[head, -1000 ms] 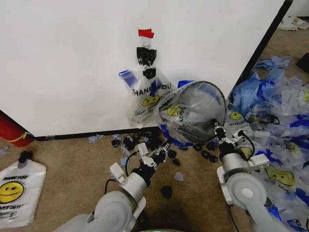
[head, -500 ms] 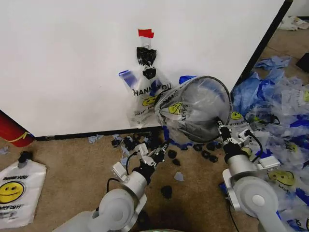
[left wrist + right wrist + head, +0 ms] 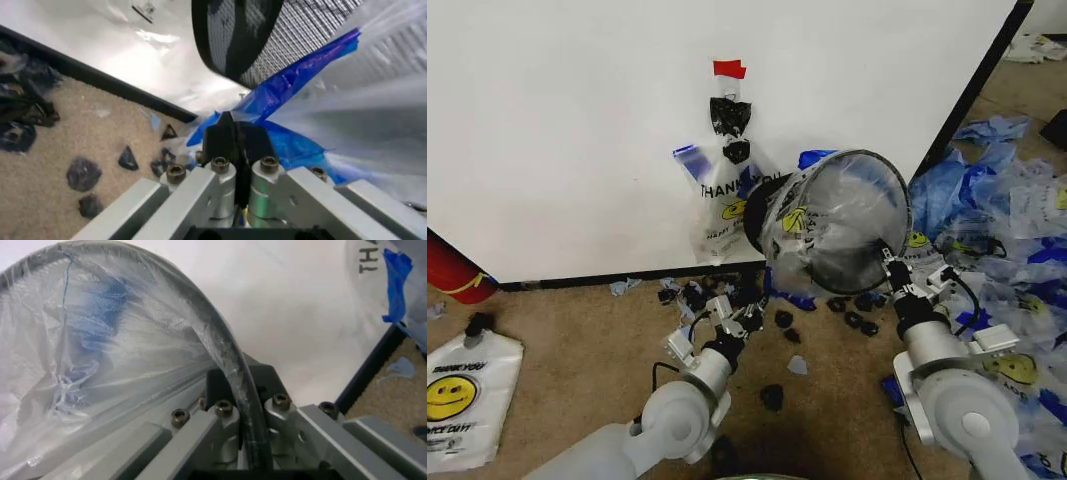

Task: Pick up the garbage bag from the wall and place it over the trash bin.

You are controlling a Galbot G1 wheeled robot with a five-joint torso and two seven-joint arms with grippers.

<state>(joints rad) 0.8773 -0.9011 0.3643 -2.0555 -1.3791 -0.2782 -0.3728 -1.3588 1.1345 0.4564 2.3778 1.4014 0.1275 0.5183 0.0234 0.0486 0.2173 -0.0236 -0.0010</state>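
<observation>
The black wire-mesh trash bin [image 3: 847,268] hangs tilted in the air before the wall, its mouth toward me. The see-through garbage bag [image 3: 827,215] with a yellow smiley is stretched over it. My right gripper [image 3: 889,262] is shut on the bin's rim [image 3: 220,350], with bag film [image 3: 100,340] running over that rim. Lower left, near the carpet, my left gripper [image 3: 749,312] is shut on the bag's blue handle strip [image 3: 300,70]. In the left wrist view the closed fingertips [image 3: 235,132] sit just under the bin's mesh [image 3: 267,35].
Another THANK YOU bag [image 3: 727,200] hangs on the white wall under red tape. A red cylinder [image 3: 452,270] stands far left, with a flat white smiley bag [image 3: 462,400] on the carpet. Heaped blue-and-clear bags [image 3: 997,220] cover the right. Black scraps [image 3: 772,395] litter the floor.
My right gripper has raised the bin and swung it up and to the right, tipping it further. The left gripper has mainly moved lower.
</observation>
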